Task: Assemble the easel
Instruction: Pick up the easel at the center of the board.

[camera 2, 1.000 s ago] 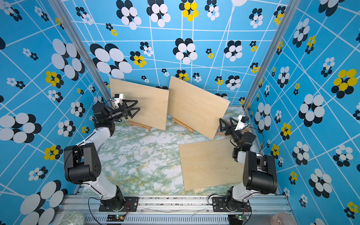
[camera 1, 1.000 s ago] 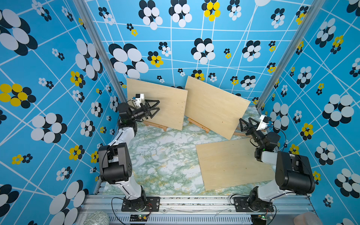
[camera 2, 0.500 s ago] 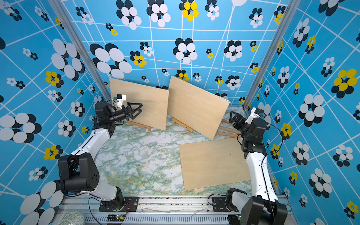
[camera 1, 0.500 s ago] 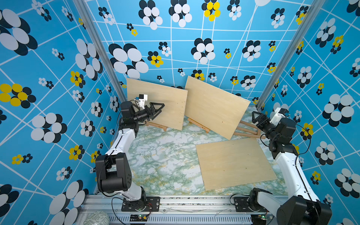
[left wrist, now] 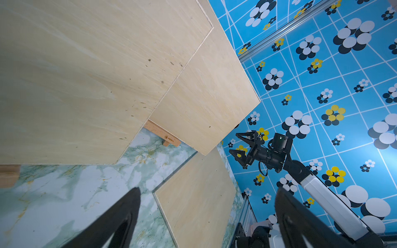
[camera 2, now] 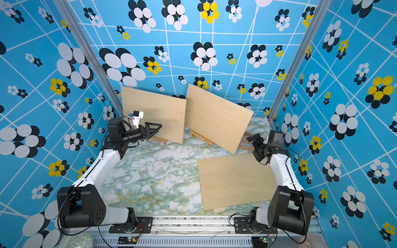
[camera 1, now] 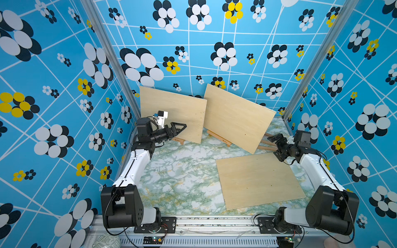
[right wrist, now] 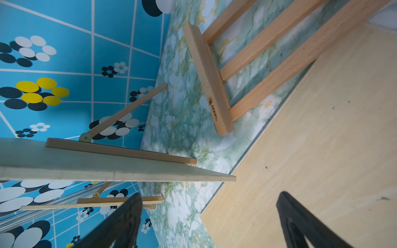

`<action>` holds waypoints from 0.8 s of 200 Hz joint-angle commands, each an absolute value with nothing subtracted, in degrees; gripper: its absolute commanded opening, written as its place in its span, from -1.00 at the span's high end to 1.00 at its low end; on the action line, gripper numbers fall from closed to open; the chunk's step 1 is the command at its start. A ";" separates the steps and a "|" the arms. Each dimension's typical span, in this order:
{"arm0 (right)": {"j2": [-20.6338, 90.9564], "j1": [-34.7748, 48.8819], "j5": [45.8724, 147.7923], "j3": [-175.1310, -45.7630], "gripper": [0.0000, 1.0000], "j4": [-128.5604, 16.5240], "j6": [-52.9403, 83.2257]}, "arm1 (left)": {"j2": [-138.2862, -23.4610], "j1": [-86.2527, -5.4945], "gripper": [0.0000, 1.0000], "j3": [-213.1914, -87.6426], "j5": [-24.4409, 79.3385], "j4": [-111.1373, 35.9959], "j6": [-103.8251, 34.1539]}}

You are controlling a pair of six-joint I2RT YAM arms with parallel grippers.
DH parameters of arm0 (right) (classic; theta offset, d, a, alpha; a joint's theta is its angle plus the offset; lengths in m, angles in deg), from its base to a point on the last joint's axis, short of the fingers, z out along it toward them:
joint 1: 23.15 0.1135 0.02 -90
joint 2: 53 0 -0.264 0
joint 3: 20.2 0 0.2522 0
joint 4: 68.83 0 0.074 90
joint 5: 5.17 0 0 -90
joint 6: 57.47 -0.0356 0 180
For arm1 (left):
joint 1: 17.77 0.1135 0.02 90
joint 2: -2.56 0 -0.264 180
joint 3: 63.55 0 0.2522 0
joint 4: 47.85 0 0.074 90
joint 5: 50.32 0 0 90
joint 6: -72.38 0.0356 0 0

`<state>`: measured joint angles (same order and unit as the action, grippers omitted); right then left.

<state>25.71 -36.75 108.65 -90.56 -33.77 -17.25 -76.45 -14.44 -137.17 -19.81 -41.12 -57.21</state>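
Note:
Two plywood boards stand at the back, a left board [camera 1: 171,116] and a middle board [camera 1: 236,120], each resting on a small wooden easel [camera 1: 219,137]. A third board [camera 1: 257,180] lies flat on the table's right side. Another easel [right wrist: 214,85] lies flat at the back right, half hidden behind the middle board in both top views. My left gripper [camera 1: 182,127] hovers open and empty in front of the left board's lower part. My right gripper [camera 1: 274,146] is open and empty over the flat board's far corner, close to the lying easel [camera 1: 266,142].
Blue flower-patterned walls [camera 1: 214,53] close in the back and both sides. The green marble tabletop [camera 1: 182,171] shows bare between the arms. A metal rail [camera 1: 204,223] carrying both arm bases runs along the front edge.
The right arm moved a little lower near the back right corner, its gripper staying open. The left gripper moved right and lower along the left board.

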 commanded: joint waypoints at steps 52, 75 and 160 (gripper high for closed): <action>32.02 -34.09 100.66 -96.11 -0.99 -29.93 -15.33 | -74.24 -13.31 -0.98 -135.45 -19.05 -38.34 -54.36; 35.36 -35.62 97.11 -99.00 -0.99 -27.72 -12.64 | -73.86 -12.81 -0.98 -135.50 -18.40 -36.89 -53.42; 58.49 -35.00 102.50 -121.00 -0.77 -18.91 -5.00 | -74.00 -11.34 -0.98 -133.92 -17.95 -37.36 -53.59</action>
<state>56.77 -36.27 101.50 -116.15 -23.19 -8.49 -74.89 -12.06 -134.94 -17.93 -37.23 -54.98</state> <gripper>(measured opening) 0.887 0.990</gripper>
